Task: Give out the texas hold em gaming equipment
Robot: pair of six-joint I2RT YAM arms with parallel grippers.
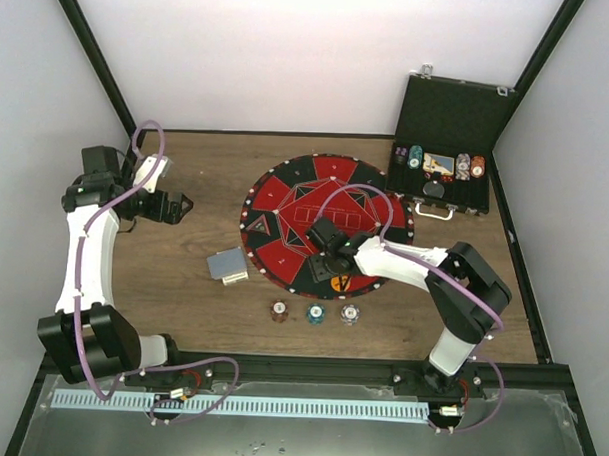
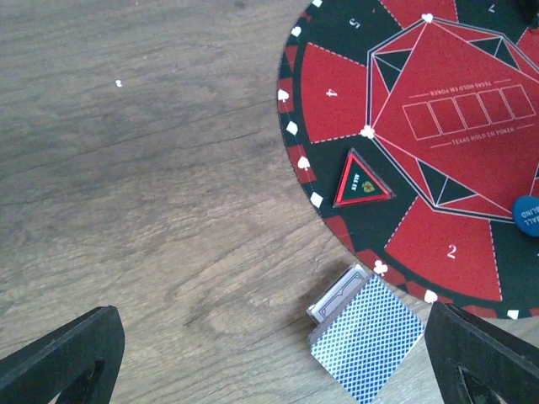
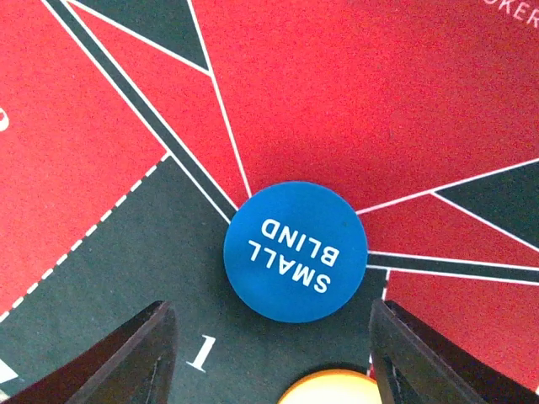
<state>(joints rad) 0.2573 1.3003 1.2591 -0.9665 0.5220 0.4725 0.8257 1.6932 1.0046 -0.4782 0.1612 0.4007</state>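
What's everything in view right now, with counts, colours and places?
Mat: one, red and black, table centre.
Deck: one, blue-backed, on the table beside the mat's near-left edge.
Chips: three stacks, reddish, teal, whitish, in a row on the table before the mat.
Blue button: one, "SMALL BLIND", on the mat.
Orange button: one, on the mat beside the blue.
Triangle marker: one, black, red-edged, mat's left.
Case: one, black, open, far right; more chips inside, count unclear.
Table: one, brown wood.
Left end effector: open, over the far-left table.
Right end effector: closing, straddling the blue button.
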